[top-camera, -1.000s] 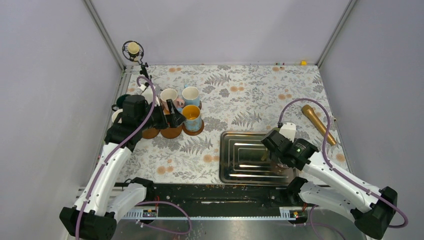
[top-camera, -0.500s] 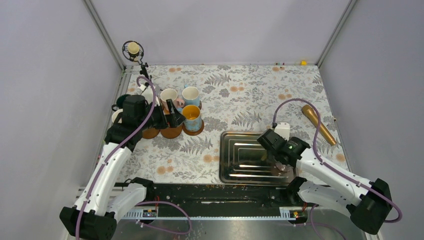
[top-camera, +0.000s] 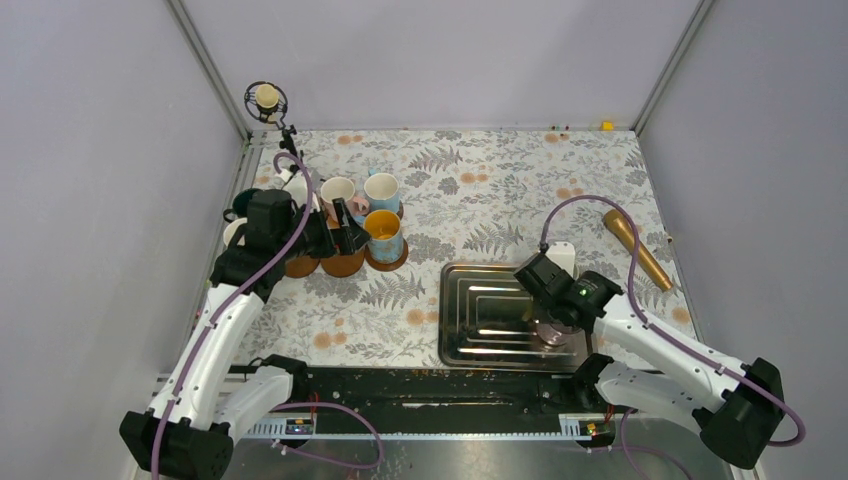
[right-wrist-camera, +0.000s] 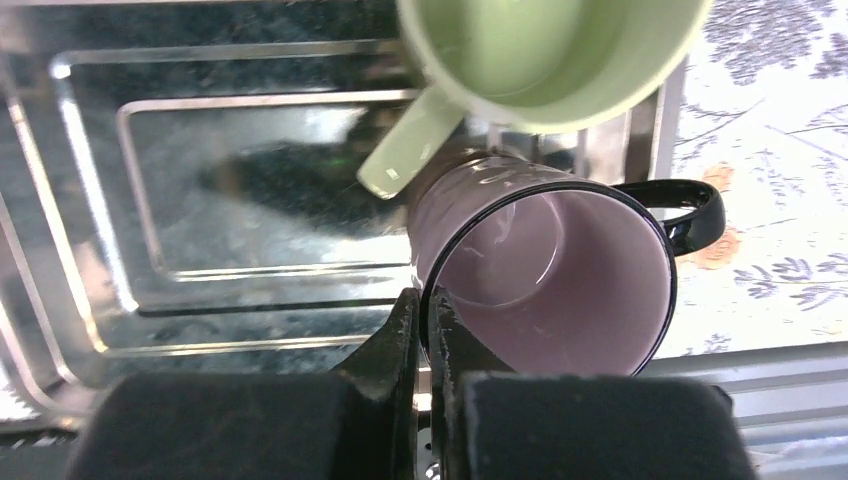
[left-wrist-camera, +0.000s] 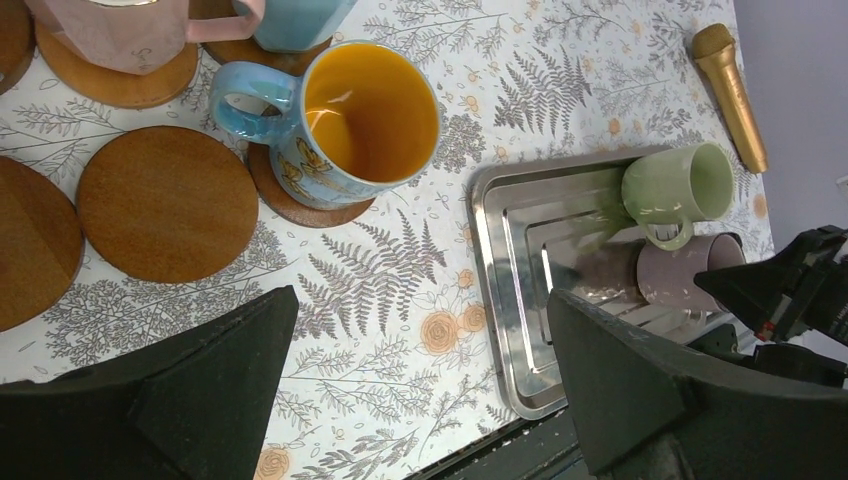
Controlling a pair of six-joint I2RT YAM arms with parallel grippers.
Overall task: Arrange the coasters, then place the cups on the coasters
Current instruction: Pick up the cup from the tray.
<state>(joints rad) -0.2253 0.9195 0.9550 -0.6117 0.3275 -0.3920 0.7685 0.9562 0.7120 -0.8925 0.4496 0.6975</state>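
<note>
My right gripper (right-wrist-camera: pixel 428 310) is shut on the rim of the mauve cup (right-wrist-camera: pixel 550 270), one finger inside and one outside. That cup stands upright in the steel tray (right-wrist-camera: pixel 200 200), its black handle off to the right, and a pale green cup (right-wrist-camera: pixel 540 50) stands against it. My left gripper (left-wrist-camera: pixel 420 330) hangs open and empty above the cloth, near two bare coasters (left-wrist-camera: pixel 167 203) (left-wrist-camera: pixel 30 240). A blue cup with an orange inside (left-wrist-camera: pixel 365 115) stands on a coaster. A pink cup (left-wrist-camera: pixel 110 35) and a light blue cup (top-camera: pixel 381 190) stand behind it on coasters.
A gold microphone-shaped object (top-camera: pixel 636 248) lies on the flowered cloth right of the tray (top-camera: pixel 470 320). A small stand with a round head (top-camera: pixel 266 98) rises at the back left corner. More cups crowd the left edge behind my left arm.
The right gripper has gone from partly open to shut on the mauve cup's rim, after shifting slightly left over the tray. The left arm has stayed still.
</note>
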